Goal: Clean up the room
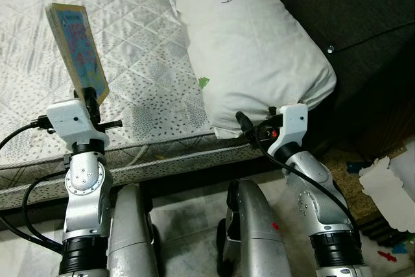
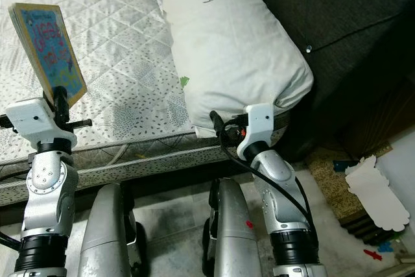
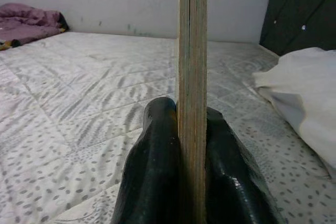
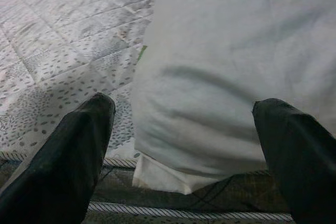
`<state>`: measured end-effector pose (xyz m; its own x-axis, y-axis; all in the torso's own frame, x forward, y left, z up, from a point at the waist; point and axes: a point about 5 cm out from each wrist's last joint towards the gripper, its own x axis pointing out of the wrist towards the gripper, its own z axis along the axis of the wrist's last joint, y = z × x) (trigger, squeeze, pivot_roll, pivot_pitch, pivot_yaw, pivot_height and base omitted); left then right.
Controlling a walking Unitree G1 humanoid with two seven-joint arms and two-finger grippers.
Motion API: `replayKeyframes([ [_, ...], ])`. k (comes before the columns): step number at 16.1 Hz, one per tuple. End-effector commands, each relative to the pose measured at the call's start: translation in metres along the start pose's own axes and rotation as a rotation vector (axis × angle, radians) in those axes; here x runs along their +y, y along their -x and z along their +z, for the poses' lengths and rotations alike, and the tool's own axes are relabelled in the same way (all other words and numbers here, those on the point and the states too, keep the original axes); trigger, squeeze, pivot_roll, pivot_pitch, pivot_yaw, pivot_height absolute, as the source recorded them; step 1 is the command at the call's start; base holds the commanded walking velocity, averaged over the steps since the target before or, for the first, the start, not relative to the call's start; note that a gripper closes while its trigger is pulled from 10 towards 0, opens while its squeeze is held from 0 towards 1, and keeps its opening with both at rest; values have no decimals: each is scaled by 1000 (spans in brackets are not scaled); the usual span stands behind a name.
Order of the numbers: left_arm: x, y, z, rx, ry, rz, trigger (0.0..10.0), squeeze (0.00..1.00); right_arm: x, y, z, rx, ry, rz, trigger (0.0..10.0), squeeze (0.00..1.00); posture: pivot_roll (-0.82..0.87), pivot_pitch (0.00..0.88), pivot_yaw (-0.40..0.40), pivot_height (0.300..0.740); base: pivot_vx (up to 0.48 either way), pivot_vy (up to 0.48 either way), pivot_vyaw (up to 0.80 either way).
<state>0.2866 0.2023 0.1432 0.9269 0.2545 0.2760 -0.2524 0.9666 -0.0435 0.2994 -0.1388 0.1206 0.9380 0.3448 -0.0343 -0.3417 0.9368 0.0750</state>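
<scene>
A colourful board book (image 1: 78,47) stands upright over the quilted mattress (image 1: 146,24), with my left gripper (image 3: 191,129) shut on its lower edge. In the left wrist view the book's edge (image 3: 191,45) rises between the two black fingers (image 3: 157,161). A white pillow (image 1: 253,43) with handwriting lies at the bed's right end, its near corner hanging over the mattress edge. My right gripper (image 4: 184,114) is open, one finger (image 4: 68,150) on each side of that near corner and apart from it.
A dark padded headboard (image 1: 363,24) stands right of the pillow. On the floor at right lie a white cut-out sheet (image 1: 389,186) and small coloured bits (image 1: 389,255). A purple blanket (image 3: 26,22) is at the bed's far corner. A small green patch is on the pillow's left edge.
</scene>
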Motion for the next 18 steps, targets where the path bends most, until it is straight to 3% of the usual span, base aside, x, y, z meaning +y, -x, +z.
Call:
replayKeyframes([
  [1,3,2,5,-41,-8,1,10000,0,3,-1,3,-12,15,22,10000,0,-118,224,-61,546,274,0,800],
  [6,2,0,0,-29,9,-8,10000,0,-3,0,1,1,11,-23,10000,0,-130,231,-53,546,307,0,160],
  [13,-2,-15,-9,-36,-61,0,10000,0,-10,3,2,6,37,-32,10000,0,-155,227,-66,546,0,0,0],
  [16,-5,-25,-22,2,-56,3,10000,0,-14,9,4,11,59,-38,10000,0,-194,237,-77,546,0,0,0],
  [18,-11,-37,-33,63,-10,-8,10000,0,-28,24,7,32,106,-55,10000,0,-241,263,-95,546,0,0,0],
])
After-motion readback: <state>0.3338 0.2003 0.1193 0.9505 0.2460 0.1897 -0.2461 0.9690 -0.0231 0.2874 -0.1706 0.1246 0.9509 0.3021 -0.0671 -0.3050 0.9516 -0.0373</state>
